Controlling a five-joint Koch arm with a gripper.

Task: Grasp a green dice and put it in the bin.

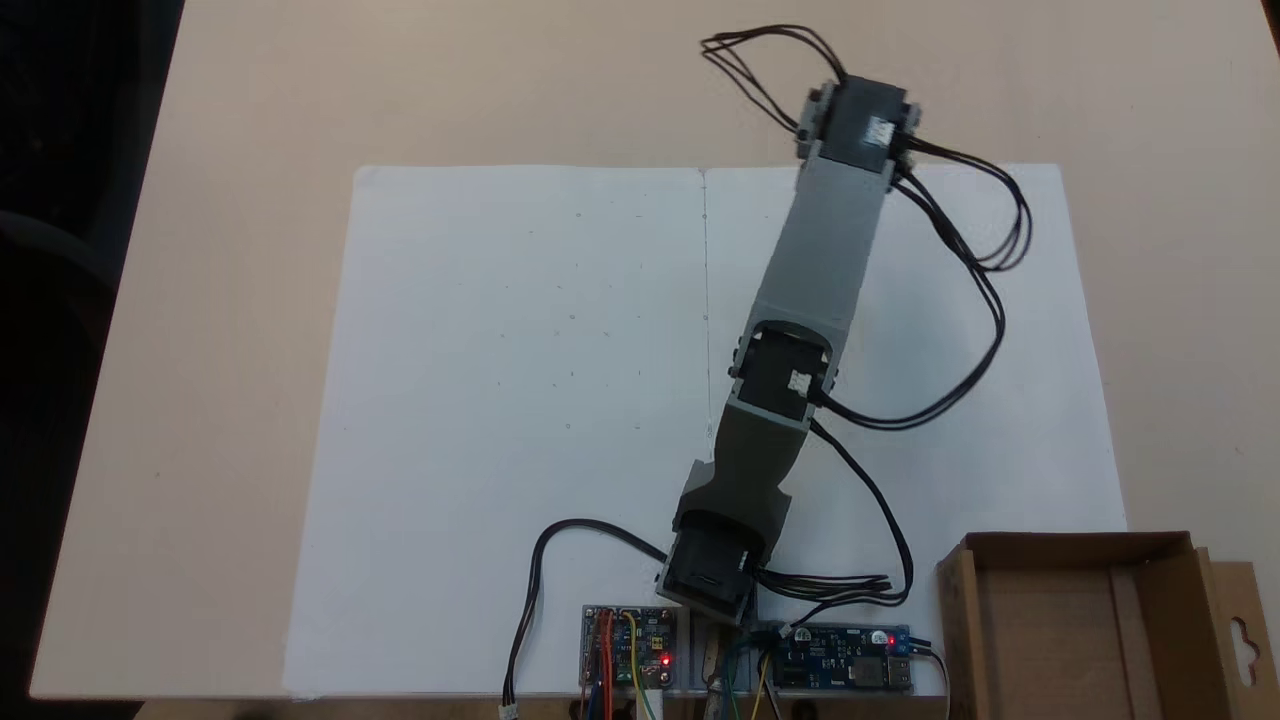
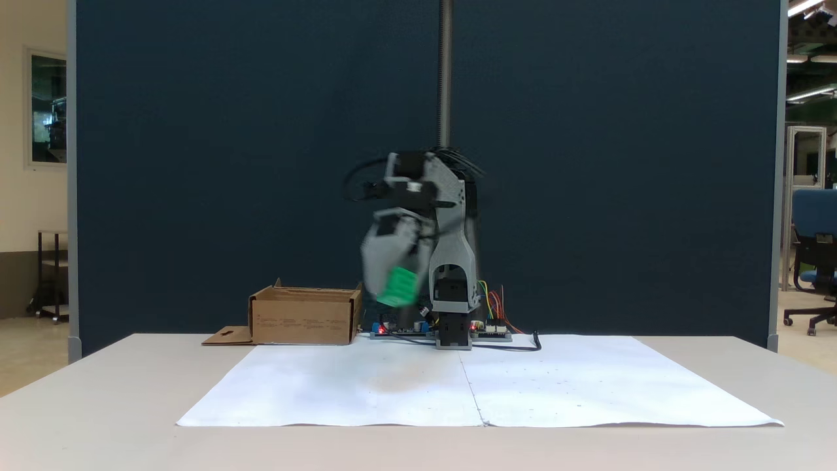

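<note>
Gripper (image 2: 392,288) first: in a fixed view from the front we see it blurred, pointing down from the grey arm (image 2: 444,222) and closed on the small bright green dice (image 2: 399,286), which sits at its tip well above the surface. The jaws themselves are smeared by motion, so we cannot say how narrow the gap is, only that the cube is clamped between them rather than resting on anything.

We judge the dice is carried high so that it can clear the near wall of the bin, the brown cardboard box with low walls (image 2: 304,319), which stands just to the left of the dice in that view, with its flat flap (image 2: 225,337) lying on the surface beside it. From above, the same cardboard box (image 1: 960,620) sits at the lower right corner, open side up, its flap with the hang-hole cutout (image 1: 1240,635) spread outward.

The arm (image 1: 825,250) stretches up the frame over the white paper sheet (image 1: 520,400) in that fixed view from above, with black cables (image 1: 985,260) looping off its side and circuit boards (image 1: 630,650) at its base.

We take the step in hand to be the transport toward the bin, with release not yet made.
</note>
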